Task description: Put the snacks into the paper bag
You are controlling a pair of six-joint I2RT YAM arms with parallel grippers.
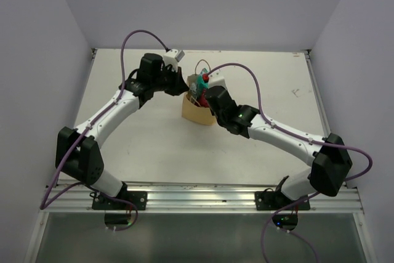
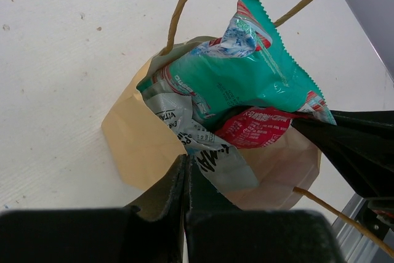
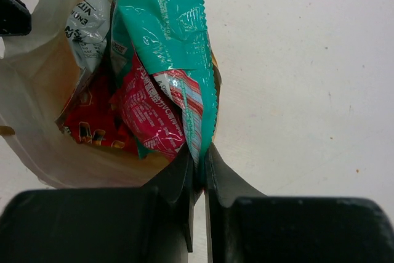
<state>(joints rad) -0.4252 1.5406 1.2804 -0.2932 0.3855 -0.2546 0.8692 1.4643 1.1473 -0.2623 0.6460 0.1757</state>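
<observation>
The brown paper bag [image 1: 198,116] stands upright mid-table, stuffed with snacks. A teal-white packet [image 2: 246,72] sticks up out of its mouth, over a silver-grey packet [image 2: 197,143] and a pink-red packet [image 2: 258,127]. A red-yellow packet [image 3: 86,127] lies deeper inside. My left gripper [image 2: 186,159] is shut, pinching the bag's near rim [image 2: 132,140]. My right gripper [image 3: 202,163] is shut on the lower edge of the teal-white packet [image 3: 166,23] at the opposite rim. Both grippers meet over the bag in the top view, the left gripper [image 1: 183,84] and the right gripper [image 1: 206,93].
One of the bag's two twisted handles [image 2: 181,4] stands up behind the packets. White table [image 1: 277,90] surrounds the bag, with walls on three sides and an aluminium rail [image 1: 203,198] at the near edge. Purple cables [image 1: 141,34] loop above both arms.
</observation>
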